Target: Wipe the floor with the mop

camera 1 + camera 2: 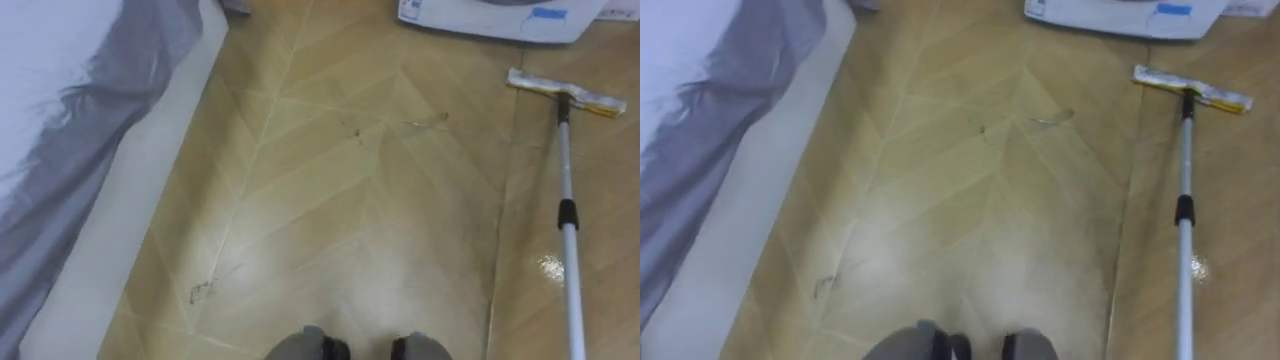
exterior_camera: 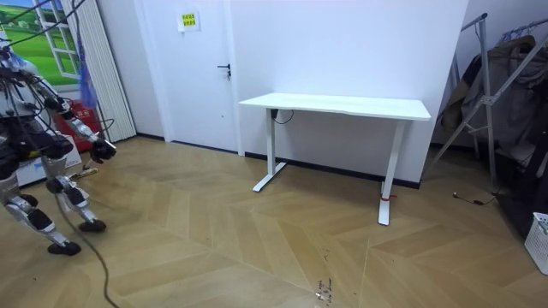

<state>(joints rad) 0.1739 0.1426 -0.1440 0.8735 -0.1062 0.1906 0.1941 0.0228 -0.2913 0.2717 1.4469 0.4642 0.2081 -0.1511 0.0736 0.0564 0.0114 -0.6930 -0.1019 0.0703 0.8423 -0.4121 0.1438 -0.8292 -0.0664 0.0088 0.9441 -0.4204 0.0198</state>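
Wood floor [image 1: 330,200] lying before robot; mop [image 1: 567,215] standing at its right, mop head [image 1: 565,92] sitting flat near white appliance [image 1: 490,15]. Hand [image 2: 103,149] hanging out front, grip impossible to tell. Step likely calling for keeping mop head flat, drawing overlapping strokes across scuff marks [image 1: 203,291].

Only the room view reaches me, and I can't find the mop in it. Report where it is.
Observer: The mop is ahead on the robot's right. Its head rests flat on the floor, and the pole runs back past the eye view's lower edge.
Operator: Name what lies beyond the head.
Observer: A white appliance, just beyond it and not touching.
Operator: Point out dirt near the robot.
Observer: A dark scribble marks the floor at front left, toward the grey bedding.
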